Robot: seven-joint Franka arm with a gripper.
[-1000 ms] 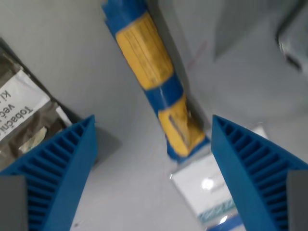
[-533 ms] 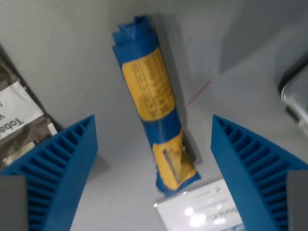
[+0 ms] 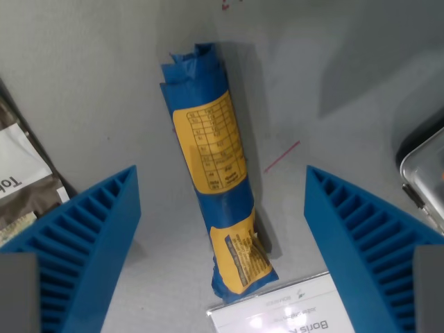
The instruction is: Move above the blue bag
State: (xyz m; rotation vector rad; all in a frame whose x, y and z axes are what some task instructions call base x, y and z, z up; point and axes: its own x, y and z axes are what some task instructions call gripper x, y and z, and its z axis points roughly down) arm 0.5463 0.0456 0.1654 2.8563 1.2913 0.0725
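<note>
While the blue ribbed fingers (image 3: 80, 236) stand wide apart: a rolled blue bag (image 3: 214, 180) (yellow printed labels), lying between them.

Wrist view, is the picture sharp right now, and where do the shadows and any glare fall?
In the wrist view the blue bag is fairly sharp, its yellow label grid visible though the print is too small to read; its shadow falls toward the wrist view's right; glare washes out the white card at the bottom edge; the open gripper fingers look soft, being close to the lens.
</note>
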